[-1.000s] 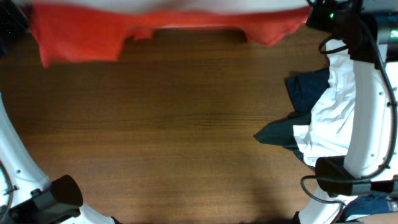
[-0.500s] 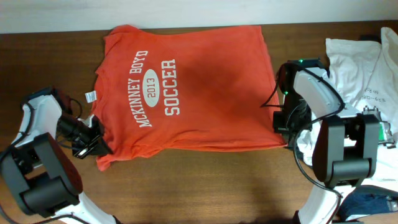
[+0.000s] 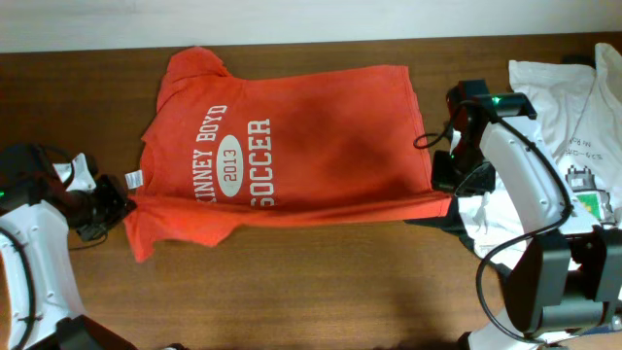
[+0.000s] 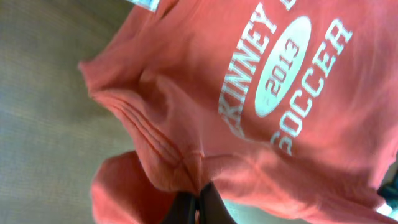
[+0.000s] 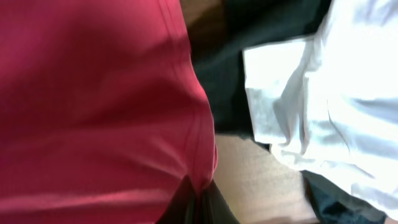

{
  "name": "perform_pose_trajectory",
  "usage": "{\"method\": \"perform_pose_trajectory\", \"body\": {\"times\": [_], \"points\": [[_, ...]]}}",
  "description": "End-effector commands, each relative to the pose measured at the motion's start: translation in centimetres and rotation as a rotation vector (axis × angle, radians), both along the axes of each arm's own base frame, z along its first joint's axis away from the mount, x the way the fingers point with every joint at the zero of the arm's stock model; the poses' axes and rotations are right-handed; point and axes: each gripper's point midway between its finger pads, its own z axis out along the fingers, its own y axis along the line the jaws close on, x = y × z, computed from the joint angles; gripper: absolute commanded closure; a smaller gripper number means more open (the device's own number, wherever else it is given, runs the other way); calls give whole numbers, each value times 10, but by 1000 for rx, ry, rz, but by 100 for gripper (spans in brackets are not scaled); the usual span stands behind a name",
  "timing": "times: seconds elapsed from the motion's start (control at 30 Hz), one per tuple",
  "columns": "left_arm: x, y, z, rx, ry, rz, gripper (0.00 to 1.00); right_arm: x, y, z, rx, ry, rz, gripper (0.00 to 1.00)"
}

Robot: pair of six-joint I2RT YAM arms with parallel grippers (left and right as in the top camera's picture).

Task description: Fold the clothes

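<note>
Overhead: the orange-red T-shirt (image 3: 321, 146) lies spread across the far half of the wooden table (image 3: 292, 292), with its white lettering (image 3: 233, 156) running sideways. The first letters are cut off at the near edge. That edge runs in a nearly straight line between the two grippers. The left gripper (image 3: 115, 206) meets the shirt at its left end, just beside a small white tag (image 3: 133, 179). The right gripper (image 3: 445, 191) meets it at the right-hand corner. A white T-shirt (image 3: 549, 107) with a green square graphic (image 3: 593, 204) lies at the right side of the table, partly under the right arm. A dark navy garment (image 3: 432, 218) peeks out beside it.

Left wrist: the left gripper (image 4: 198, 206) has its fingers pinched tight on a bunched fold of the orange-red T-shirt (image 4: 186, 106), with creases fanning out from the pinch. The "2013" oval (sharp enough to read) sits above it.

Right wrist: the right gripper (image 5: 198, 200) is likewise clamped on the hem of the orange-red T-shirt (image 5: 93, 93). The dark navy garment (image 5: 239, 68) and the white T-shirt (image 5: 329, 81) lie just beyond the hem, over bare table (image 5: 261, 177).
</note>
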Motion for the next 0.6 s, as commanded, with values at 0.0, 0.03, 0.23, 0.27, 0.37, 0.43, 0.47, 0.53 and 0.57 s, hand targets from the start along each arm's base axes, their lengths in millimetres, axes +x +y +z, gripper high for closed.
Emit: {"method": "perform_pose_trajectory", "body": {"times": [0.0,0.03,0.23,0.27,0.37,0.43,0.47,0.53,0.57], "points": [[24,5,-11,0,-61,61,100,28,-3,5,-1,-127,-14,96],[34,11,-21,-3,-70,89,100,43,-2,6,1,-190,-14,96],[70,17,-75,-48,-52,120,100,89,-1,-6,5,-324,-14,96],[75,16,-79,-45,-58,110,100,94,-1,-10,5,-330,-14,96],[93,12,-91,-31,-90,81,100,114,0,-22,11,-373,-13,95],[98,7,-95,-27,-96,64,100,124,1,-28,16,-395,-13,95],[101,7,-93,-22,-108,60,100,127,1,-32,15,-395,-13,95],[103,8,-92,-17,-119,61,100,136,5,-39,36,-414,-10,95],[103,8,-92,-18,-120,59,99,141,8,-41,55,-427,-7,91]]}}
